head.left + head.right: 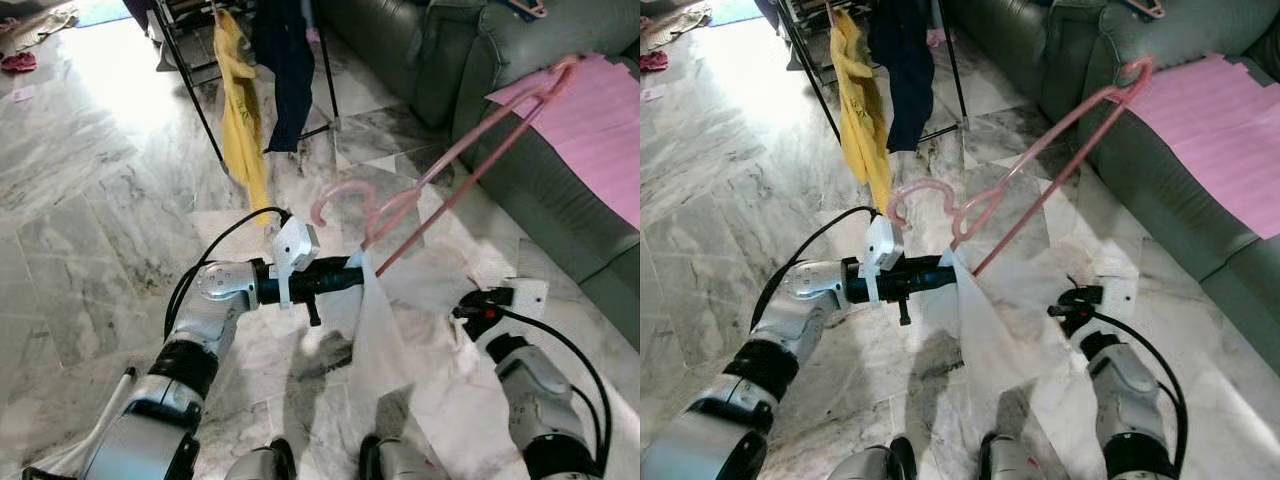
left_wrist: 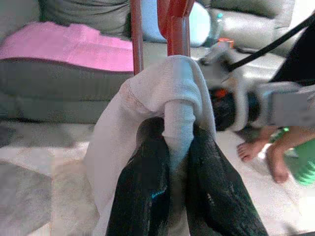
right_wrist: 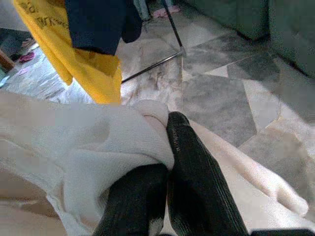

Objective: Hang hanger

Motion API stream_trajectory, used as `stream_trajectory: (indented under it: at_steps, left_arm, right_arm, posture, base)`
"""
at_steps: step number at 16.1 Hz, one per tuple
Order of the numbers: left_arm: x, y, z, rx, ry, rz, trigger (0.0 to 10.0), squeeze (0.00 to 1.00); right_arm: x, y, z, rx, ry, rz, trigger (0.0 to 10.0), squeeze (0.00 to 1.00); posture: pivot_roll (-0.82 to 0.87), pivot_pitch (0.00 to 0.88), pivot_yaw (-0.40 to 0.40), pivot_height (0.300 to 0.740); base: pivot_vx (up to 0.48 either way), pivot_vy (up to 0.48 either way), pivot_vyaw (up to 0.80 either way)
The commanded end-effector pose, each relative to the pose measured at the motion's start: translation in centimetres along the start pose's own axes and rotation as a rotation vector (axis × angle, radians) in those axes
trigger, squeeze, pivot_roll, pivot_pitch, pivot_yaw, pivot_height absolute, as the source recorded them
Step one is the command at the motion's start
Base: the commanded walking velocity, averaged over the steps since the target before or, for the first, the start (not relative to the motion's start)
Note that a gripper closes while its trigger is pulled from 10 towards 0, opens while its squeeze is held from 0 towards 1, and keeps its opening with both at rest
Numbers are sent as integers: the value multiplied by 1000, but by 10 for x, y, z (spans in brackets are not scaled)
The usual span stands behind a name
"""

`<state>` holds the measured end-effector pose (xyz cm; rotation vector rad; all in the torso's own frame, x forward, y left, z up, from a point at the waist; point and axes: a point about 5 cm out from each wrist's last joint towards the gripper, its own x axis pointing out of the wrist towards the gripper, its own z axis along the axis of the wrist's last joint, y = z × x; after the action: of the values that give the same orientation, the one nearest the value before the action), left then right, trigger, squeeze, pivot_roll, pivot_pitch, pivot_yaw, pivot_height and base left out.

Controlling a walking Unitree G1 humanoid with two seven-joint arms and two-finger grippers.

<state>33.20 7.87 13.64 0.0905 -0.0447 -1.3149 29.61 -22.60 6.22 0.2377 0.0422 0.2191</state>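
A pink hanger (image 1: 470, 140) slants up over the floor, its hook (image 1: 335, 195) toward the drying rack and its far end near the sofa. A white garment (image 1: 390, 340) hangs down from it. My left gripper (image 1: 358, 270) is shut on a bunched fold of that garment just under the hanger's neck; in the left wrist view the cloth (image 2: 167, 93) is pinched between the two fingers (image 2: 147, 196). Lower right, my right gripper (image 1: 462, 315) is shut on another part of the same garment (image 3: 98, 142).
A black drying rack (image 1: 200, 100) stands ahead and carries a yellow garment (image 1: 240, 110) and a dark blue one (image 1: 285, 60). A green sofa (image 1: 450, 50) with a pink cloth (image 1: 600, 120) runs along the right. A person's bare feet (image 2: 266, 152) are nearby.
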Motion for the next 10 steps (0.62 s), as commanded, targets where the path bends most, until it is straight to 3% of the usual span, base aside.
stream_trajectory:
  at_steps: [1, 3, 5, 10]
  left_arm:
    - [-4, 4, 1, 18, -6, 25, 10000, 0]
    - [-6, 6, -3, 20, 5, 43, 10000, 0]
    - [-15, 4, -21, 34, 64, 93, 10000, 0]
    - [-31, -12, -51, -35, 109, 108, 10000, 0]
  right_arm:
    - [-3, 0, 0, 5, -2, 2, 0, 0]
    - [-4, 0, 4, -2, -10, 7, 0, 0]
    - [-1, 3, 21, 5, -73, 32, 0, 0]
    - [5, -6, 58, 35, -198, -50, 0, 0]
  posture:
    - [-205, 204, 71, 740]
    - [-202, 202, 70, 740]
    - [-200, 201, 69, 740]
    - [-214, 209, 65, 740]
  base:
    - [0, 0, 0]
    - [0, 0, 0]
    - [0, 0, 0]
    - [0, 0, 0]
